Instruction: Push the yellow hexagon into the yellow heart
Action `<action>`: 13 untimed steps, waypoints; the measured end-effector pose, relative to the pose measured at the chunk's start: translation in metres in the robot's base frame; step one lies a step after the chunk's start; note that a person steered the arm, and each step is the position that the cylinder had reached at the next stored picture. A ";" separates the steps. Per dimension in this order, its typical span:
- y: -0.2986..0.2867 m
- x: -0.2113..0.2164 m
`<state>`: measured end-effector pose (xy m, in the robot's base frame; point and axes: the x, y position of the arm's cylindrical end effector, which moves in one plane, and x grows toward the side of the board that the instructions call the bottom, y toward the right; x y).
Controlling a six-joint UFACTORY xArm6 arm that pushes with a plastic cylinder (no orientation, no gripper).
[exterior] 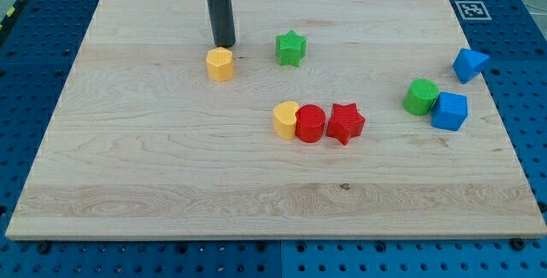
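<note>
Camera view: my tip [224,44] just above yellow hexagon [220,64].

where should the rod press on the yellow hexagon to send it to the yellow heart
Press its upper-left face, coming from the view's top left. The yellow hexagon lies up-left of the yellow heart; my tip sits just above it, probably slightly too far right.
</note>
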<state>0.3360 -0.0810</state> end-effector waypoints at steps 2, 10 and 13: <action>-0.005 0.062; 0.037 0.115; 0.031 0.107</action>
